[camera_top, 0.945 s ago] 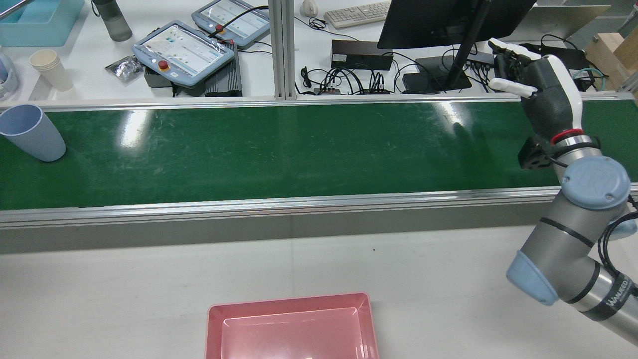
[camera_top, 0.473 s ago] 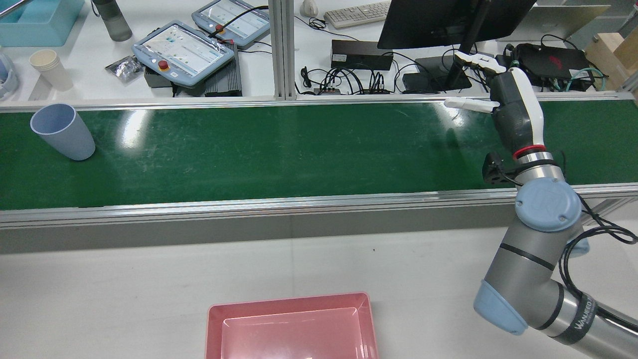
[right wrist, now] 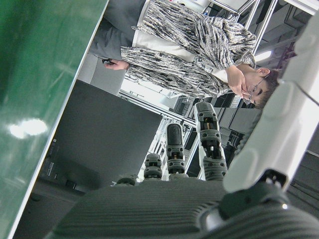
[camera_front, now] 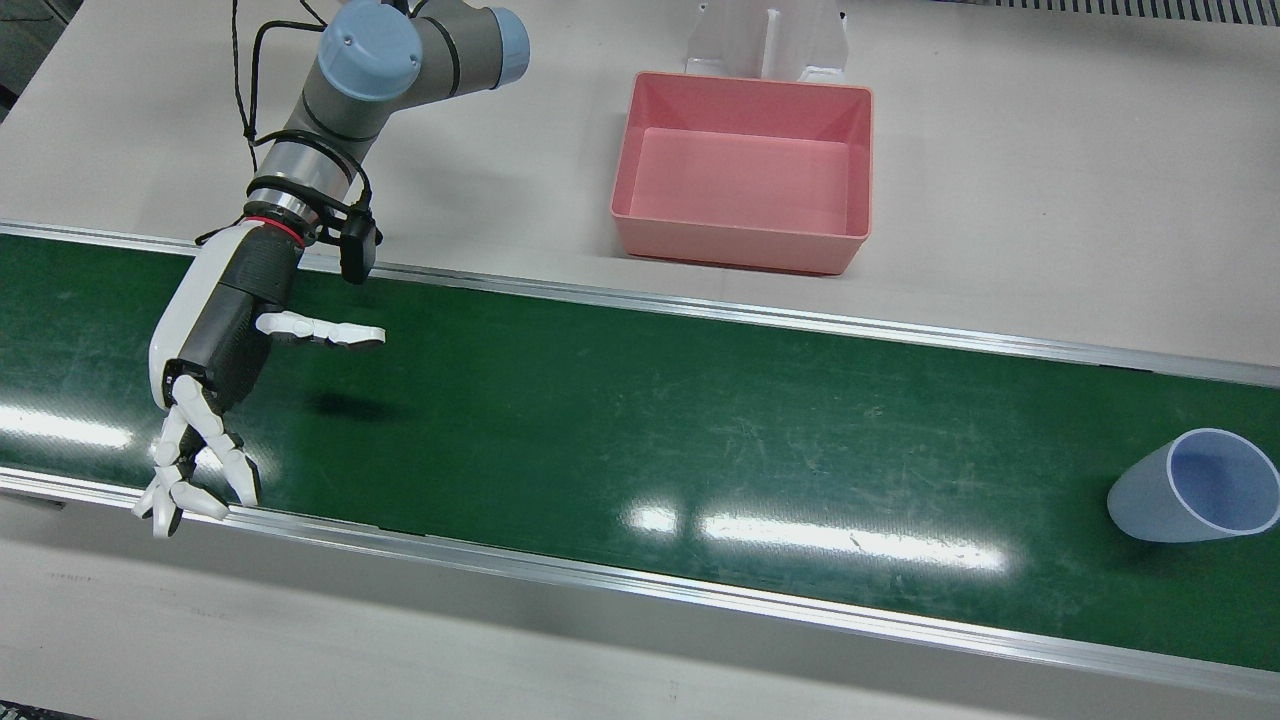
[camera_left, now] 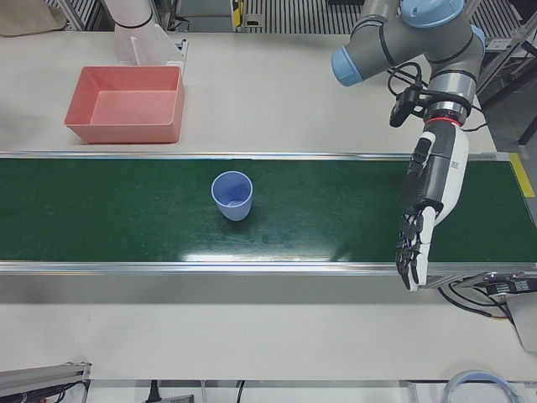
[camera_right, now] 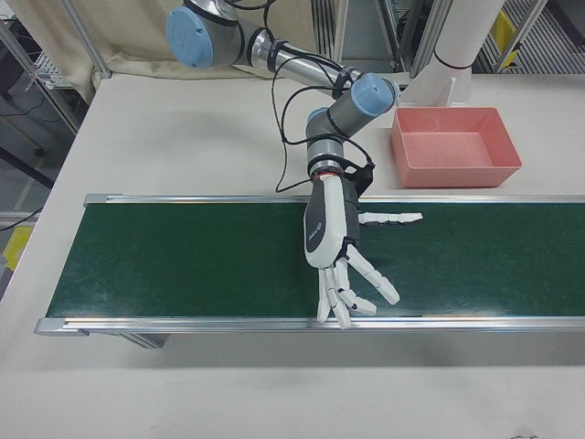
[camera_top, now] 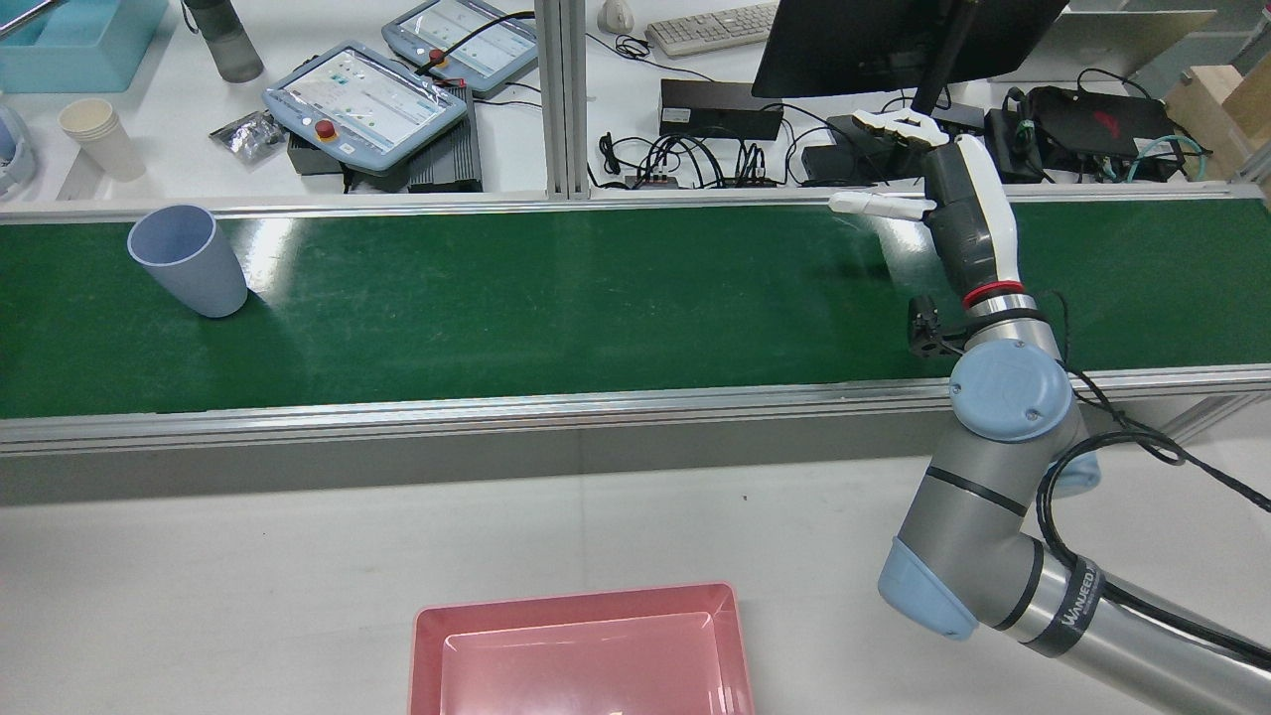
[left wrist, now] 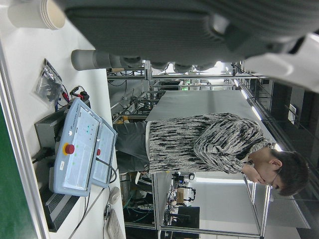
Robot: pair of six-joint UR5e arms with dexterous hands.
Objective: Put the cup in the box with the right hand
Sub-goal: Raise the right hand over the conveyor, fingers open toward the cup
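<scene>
Robotics lab: conveyor belt (camera_top: 556, 298), teach pendants (camera_top: 362, 97), monitor (camera_top: 894, 40).

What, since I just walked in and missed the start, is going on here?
The right hand hovers open over the green belt, holding nothing. The blue cup stands upright on the belt, far from that hand and untouched. The pink box on the table is empty, so the cup is not yet picked up.
</scene>
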